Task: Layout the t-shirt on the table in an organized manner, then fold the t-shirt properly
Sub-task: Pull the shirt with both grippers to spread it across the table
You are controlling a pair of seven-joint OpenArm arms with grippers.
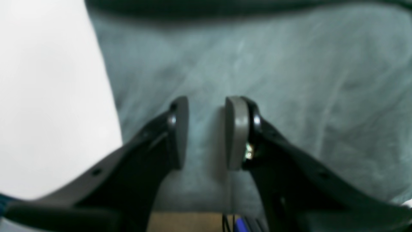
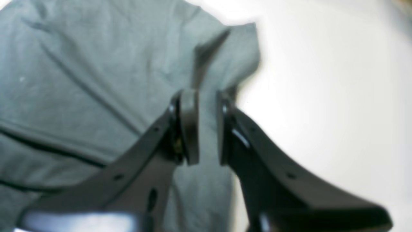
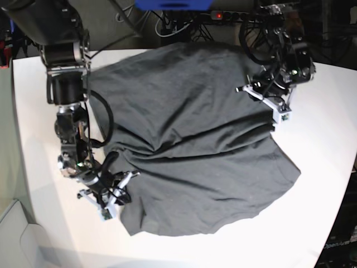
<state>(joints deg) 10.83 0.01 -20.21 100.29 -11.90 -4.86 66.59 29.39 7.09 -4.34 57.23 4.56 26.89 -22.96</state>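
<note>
garments: 1, the t-shirt, dark grey, spread wrinkled across the middle of the table, creases running across its middle
tables: 1, white, rounded corners, bare margin showing on every side of the shirt but the far one
arms: 2
right gripper: on the left of the base view, at the shirt's near-left edge. right wrist view shows its pads with a narrow gap, shirt cloth visible in the gap. cannot tell if the cloth is pinched or just under the jaws
left gripper: on the right of the base view, over the shirt's far-right part. left wrist view shows its pads apart with a wider gap, cloth behind it, nothing clearly clamped
surface: smooth white top, shirt edge meets bare table beside each gripper
room: dark clutter and cables behind the far table edge, a blue object at top centre, a red light right of it
</note>
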